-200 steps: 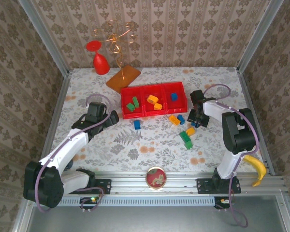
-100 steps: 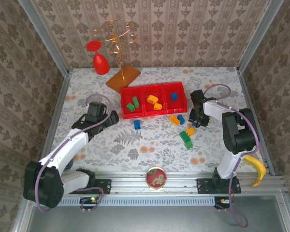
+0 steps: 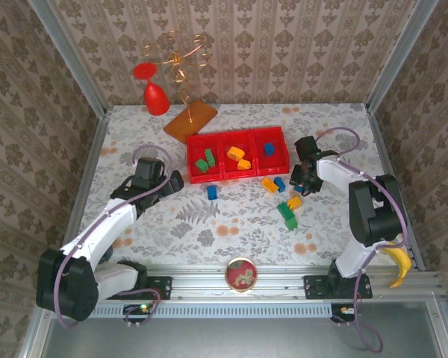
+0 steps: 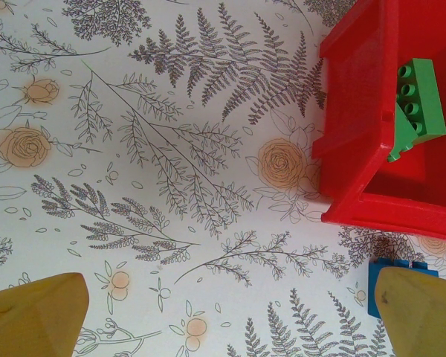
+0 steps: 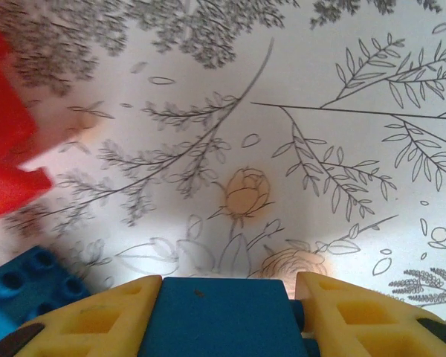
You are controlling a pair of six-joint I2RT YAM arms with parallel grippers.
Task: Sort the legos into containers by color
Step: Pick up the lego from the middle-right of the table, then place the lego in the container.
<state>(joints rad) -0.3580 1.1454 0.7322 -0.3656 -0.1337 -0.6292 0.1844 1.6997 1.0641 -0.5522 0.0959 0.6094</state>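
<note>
the right gripper (image 5: 224, 294) is clamped on a blue brick (image 5: 215, 321), with its yellow fingers (image 5: 97, 316) pressed on both sides. it is just right of the red tray's (image 3: 239, 178) near right corner. a second blue brick (image 5: 26, 286) lies just to its left. the left gripper (image 4: 223, 316) is spread wide with nothing in it, by the tray's near left corner. a loose blue brick (image 4: 390, 277) sits beside its right finger. in the tray, green bricks (image 3: 204, 161) lie in the left compartment, orange bricks (image 3: 240, 157) in the middle and one blue piece (image 3: 269, 148) in the right. a loose orange brick (image 3: 269, 183) and a loose green brick (image 3: 287, 214) rest on the table (image 3: 134, 142), nearer than the tray.
</note>
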